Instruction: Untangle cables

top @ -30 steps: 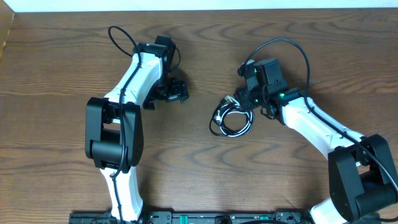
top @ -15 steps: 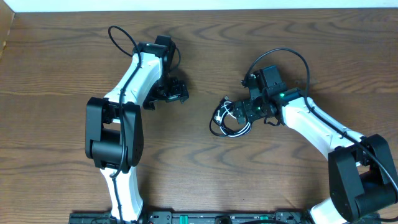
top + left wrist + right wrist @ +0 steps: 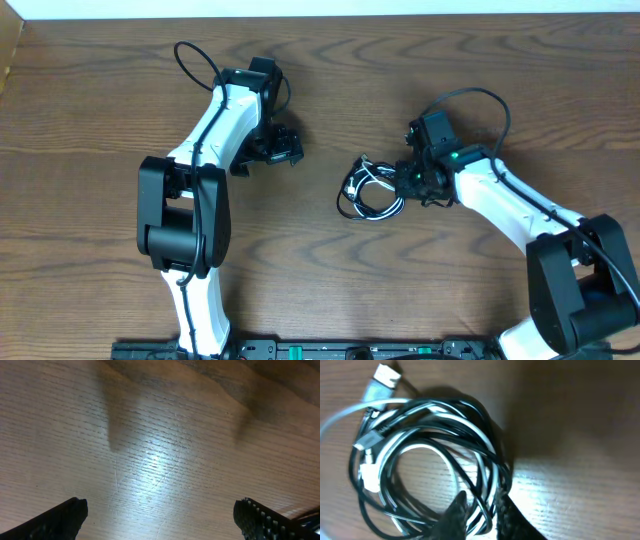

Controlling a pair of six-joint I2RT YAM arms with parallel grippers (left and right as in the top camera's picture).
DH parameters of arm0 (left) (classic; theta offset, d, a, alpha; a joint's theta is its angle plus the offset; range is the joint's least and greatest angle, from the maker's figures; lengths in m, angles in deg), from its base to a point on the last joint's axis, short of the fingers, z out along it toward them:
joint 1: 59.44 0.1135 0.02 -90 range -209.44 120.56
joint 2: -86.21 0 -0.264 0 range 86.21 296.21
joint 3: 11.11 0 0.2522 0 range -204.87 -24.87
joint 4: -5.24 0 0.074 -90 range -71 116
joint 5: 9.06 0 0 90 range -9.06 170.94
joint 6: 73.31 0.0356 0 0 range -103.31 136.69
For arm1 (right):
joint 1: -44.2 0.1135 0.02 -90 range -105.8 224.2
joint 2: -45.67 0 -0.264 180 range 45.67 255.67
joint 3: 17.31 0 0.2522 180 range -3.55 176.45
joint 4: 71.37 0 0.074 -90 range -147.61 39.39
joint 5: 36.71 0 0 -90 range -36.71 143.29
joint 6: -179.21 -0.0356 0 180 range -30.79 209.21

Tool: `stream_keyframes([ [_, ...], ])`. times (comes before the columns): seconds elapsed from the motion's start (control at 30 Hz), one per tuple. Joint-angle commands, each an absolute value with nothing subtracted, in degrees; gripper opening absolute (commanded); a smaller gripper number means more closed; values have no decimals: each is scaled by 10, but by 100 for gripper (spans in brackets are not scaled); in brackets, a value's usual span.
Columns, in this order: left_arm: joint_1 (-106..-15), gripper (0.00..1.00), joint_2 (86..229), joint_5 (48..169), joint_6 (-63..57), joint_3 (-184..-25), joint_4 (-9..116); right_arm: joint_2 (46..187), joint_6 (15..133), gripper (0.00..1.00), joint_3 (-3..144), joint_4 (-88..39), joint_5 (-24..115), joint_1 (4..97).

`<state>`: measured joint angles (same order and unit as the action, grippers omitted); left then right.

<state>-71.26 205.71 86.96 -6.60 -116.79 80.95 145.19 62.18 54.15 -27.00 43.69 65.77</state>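
**woodgrain_77:** so compared with 1 second back, the right gripper (image 3: 405, 181) has dropped down from its spot up and to the right of the cables (image 3: 372, 190); now it sits right on the bundle's right edge. The bundle itself looks like it's in the same place on the table (image 3: 100, 100); the left gripper (image 3: 282, 150) hasn't budged at all.

**plugpuller:** yep, same read here. In the right wrist view the 2 fingers (image 3: 459, 510) come in from the bottom of the shot, squeezed nearly together; a few strands of the coil's lower right side run through the narrow slot between them. I'd call that pinched onto the cables, not just hovering; the rest of the coil fans out up and to the left of the tips.

**woodgrain_77:** which strands though?

**plugpuller:** looks like both colours pass between the tips; can't tell exactly how many, it's blurry down there. The black cable (image 3: 470, 407) loops round the outside; the white cable (image 3: 420, 449) winds inside it, all still in 1 tangled coil. A pale plug end (image 3: 386, 376) pokes out at the top left; 1 white strand curves away off the left edge.

**woodgrain_77:** and the other arm?

**plugpuller:** left gripper is well apart from the bundle, off to its upper left in the overhead; its jaws are spread as wide as they go over the wood, holding nothing. The cables lie between the 2 arms, far closer to the right one.
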Motion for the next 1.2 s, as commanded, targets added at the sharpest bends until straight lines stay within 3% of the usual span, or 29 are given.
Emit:
stream_keyframes([
  [0.0, -710, 98, 2063, 862, -63, -1170, 813, 1474, 575, 15, 528, -270, 398, 659],
  [0.37, -710, 98, 2063, 862, -63, -1170, 813, 1474, 505, 24, 528, -317, 282, 690],
  [0.47, -710, 98, 2063, 862, -63, -1170, 813, 1474, 506, 16, 528, -343, 281, 694],
  [0.6, -710, 98, 2063, 862, -63, -1170, 813, 1473, 522, 17, 529, -345, 281, 694],
  [0.7, -710, 98, 2063, 862, -63, -1170, 813, 1470, 529, 21, 536, -344, 279, 694],
  [0.93, -710, 98, 2063, 862, -63, -1170, 813, 1441, 572, 42, 556, -333, 277, 685],
  [1.17, -710, 98, 2063, 862, -63, -1170, 813, 1428, 613, 40, 556, -351, 299, 667],
])
